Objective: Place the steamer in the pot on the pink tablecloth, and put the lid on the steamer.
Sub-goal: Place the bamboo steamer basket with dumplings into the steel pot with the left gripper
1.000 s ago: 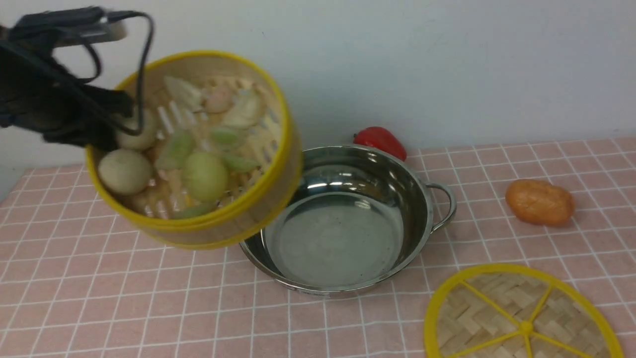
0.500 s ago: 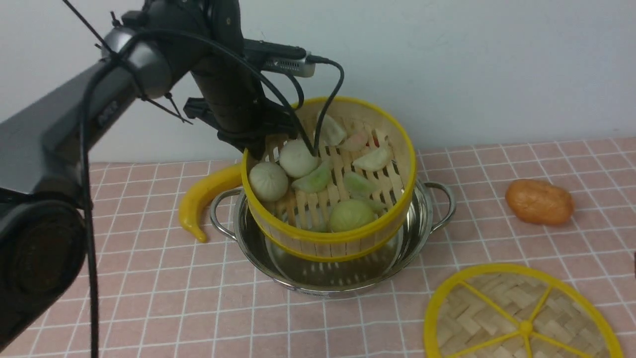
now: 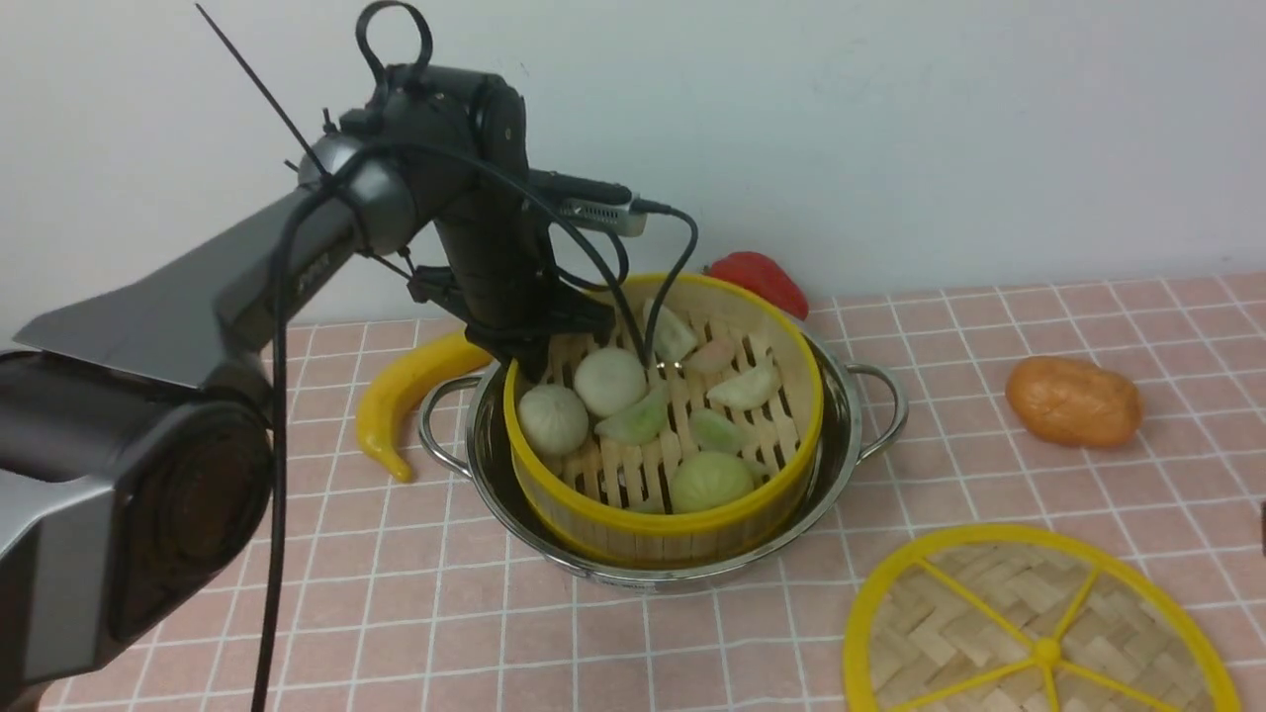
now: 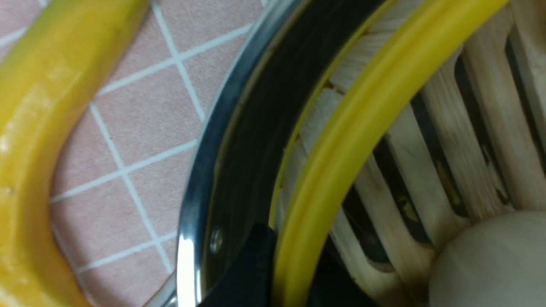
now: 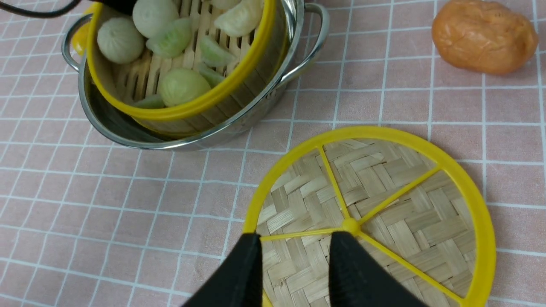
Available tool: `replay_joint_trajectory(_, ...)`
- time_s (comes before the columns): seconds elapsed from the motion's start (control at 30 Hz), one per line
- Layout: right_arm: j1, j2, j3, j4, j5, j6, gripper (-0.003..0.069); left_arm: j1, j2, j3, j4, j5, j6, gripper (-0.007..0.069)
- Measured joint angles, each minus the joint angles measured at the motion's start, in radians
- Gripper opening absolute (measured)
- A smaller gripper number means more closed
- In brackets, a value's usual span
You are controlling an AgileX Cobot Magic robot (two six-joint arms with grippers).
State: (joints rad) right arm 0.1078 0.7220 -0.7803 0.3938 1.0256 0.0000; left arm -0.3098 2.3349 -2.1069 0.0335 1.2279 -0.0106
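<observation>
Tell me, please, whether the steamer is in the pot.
In. The steamer sits inside the pot, its wall dropping below the steel rim; the left gripper clamps its yellow rim.

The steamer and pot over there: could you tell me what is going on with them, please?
The left gripper is clamped on the rim of the steamer, which is inside the pot on the pink tablecloth, with toy buns and dumplings in it. The lid lies flat on the tablecloth to the pot's right, not yet on. The right gripper hangs open near the lid.
</observation>
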Motion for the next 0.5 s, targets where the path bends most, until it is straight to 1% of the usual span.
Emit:
replay_joint_trajectory(0.43,0.000,0.000,0.000,0.000,0.010,0.000,0.0242,0.001,0.037,-0.002,-0.015,-0.002,0.002,0.0035)
replay_joint_trajectory(0.5,0.000,0.000,0.000,0.000,0.024,0.000,0.0242,0.001,0.037,-0.002,-0.018,-0.002,0.002,0.0052)
